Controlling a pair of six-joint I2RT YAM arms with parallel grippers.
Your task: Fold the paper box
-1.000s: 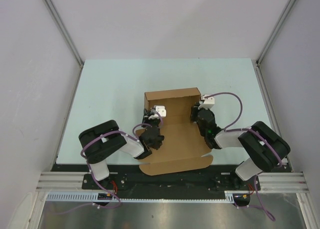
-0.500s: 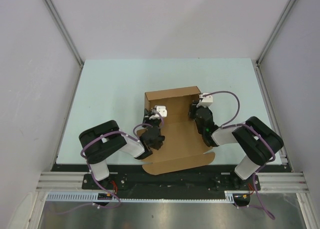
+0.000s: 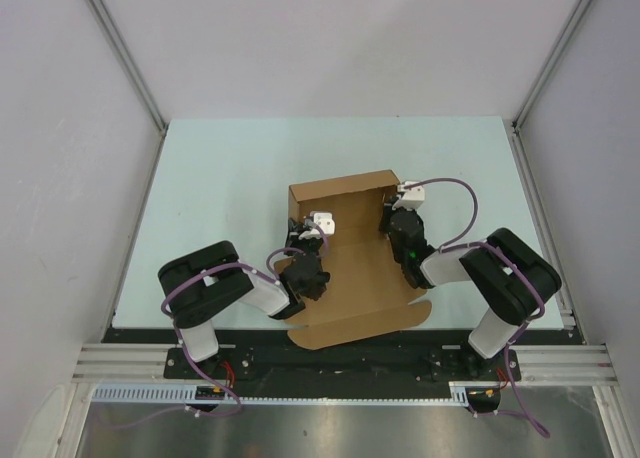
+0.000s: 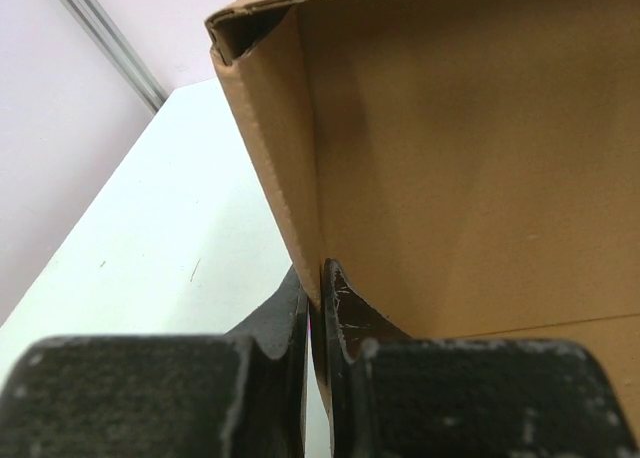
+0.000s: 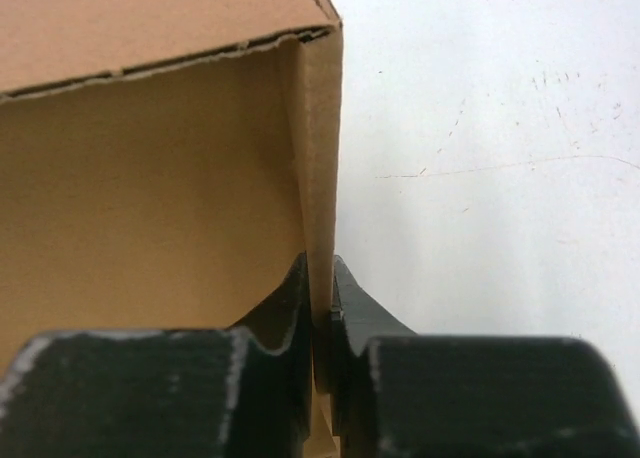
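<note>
Brown cardboard paper box (image 3: 345, 248), walls upright.

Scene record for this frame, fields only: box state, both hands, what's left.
box: brown cardboard, partly folded, on the table
back wall: upright
left hand: shut on the left wall, one finger on each face
right hand: shut on the right wall, one finger on each face
side walls: both raised, meeting the back wall at the corners
front flap: flat, toward the arm bases, not yet folded
</note>
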